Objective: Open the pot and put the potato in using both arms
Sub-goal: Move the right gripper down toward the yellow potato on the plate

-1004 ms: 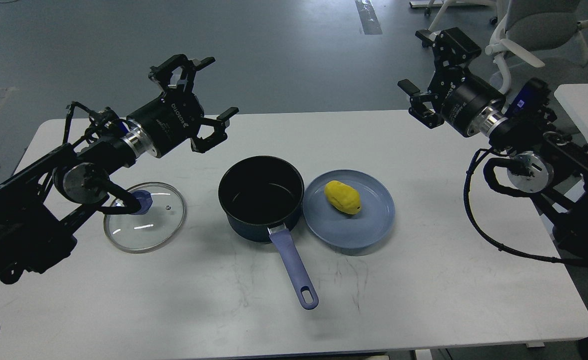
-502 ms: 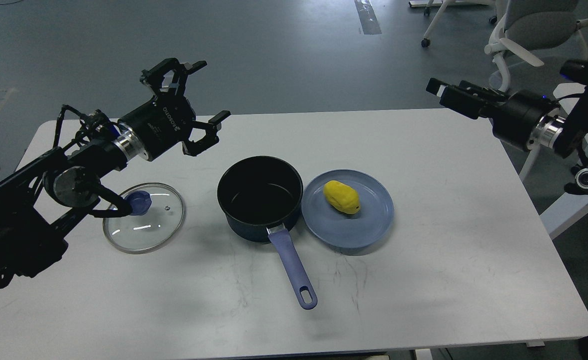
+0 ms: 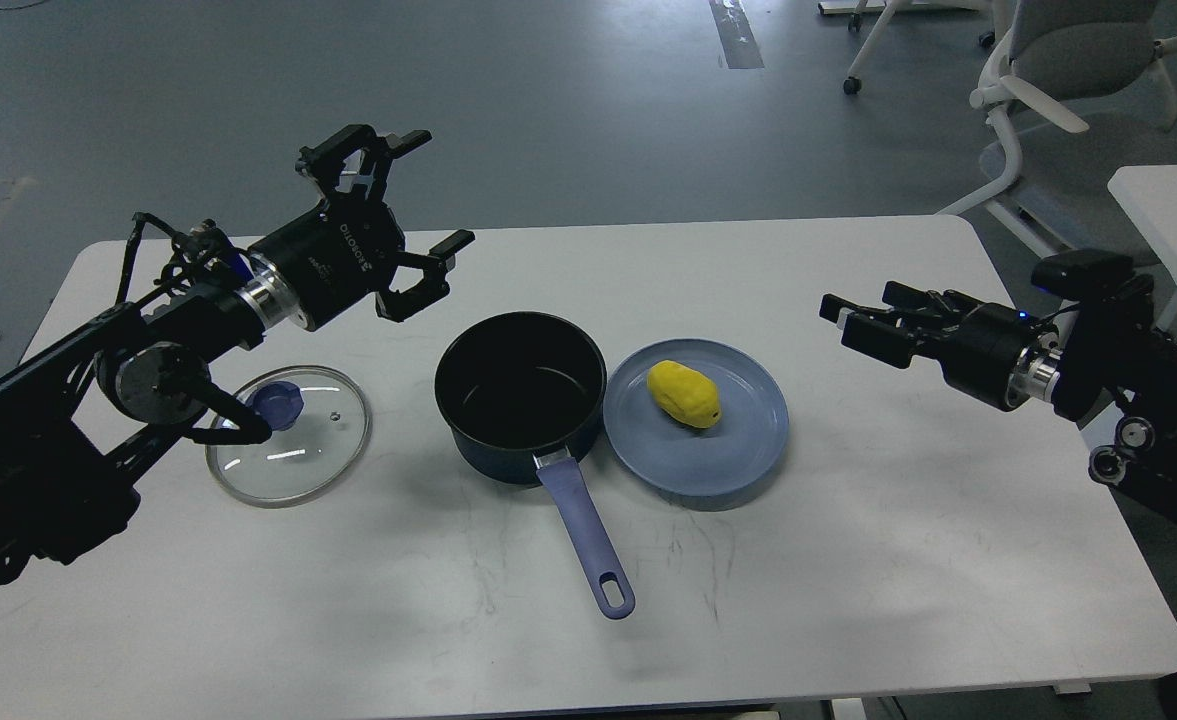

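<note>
While the pot (image 3: 520, 395) stands uncovered at the table (image 3: 848, 560) centre with its handle toward the near edge, the potato (image 3: 685, 394) lies on the plate (image 3: 738, 465) touching the pot's right side. The lid (image 3: 293, 440) rests flat left of the pot. Farther back, the left gripper (image 3: 413, 215) hangs spread and empty above the table; the right gripper (image 3: 843, 322), level and right of the plate, cannot be judged for finger spacing.

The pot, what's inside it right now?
The pot is open and looks empty: only its dark floor and far wall show. The near inner wall is hidden by the rim. The potato sits on the blue plate beside it.
</note>
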Robot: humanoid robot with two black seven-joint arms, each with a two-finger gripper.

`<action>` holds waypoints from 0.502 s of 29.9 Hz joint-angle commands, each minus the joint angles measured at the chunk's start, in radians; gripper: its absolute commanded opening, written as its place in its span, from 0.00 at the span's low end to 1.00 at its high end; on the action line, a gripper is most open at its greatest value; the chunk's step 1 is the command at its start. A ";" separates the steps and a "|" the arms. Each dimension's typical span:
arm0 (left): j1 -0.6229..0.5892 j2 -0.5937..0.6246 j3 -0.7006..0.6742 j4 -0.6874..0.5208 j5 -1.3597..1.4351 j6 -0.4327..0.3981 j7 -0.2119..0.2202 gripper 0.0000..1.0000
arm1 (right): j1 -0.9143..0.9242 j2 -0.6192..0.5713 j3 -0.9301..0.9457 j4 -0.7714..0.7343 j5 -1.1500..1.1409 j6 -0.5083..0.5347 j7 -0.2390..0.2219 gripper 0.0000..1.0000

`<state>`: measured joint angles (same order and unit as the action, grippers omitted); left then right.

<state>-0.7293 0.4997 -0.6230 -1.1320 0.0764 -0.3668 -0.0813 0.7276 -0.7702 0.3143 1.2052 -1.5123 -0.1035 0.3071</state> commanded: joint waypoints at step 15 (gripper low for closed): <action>0.010 0.022 -0.003 -0.028 0.017 0.006 -0.021 0.98 | 0.115 0.229 -0.185 -0.233 -0.196 -0.028 0.119 0.97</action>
<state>-0.7234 0.5158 -0.6259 -1.1598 0.0936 -0.3605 -0.1014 0.8316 -0.5668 0.1448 1.0063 -1.6709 -0.1255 0.4133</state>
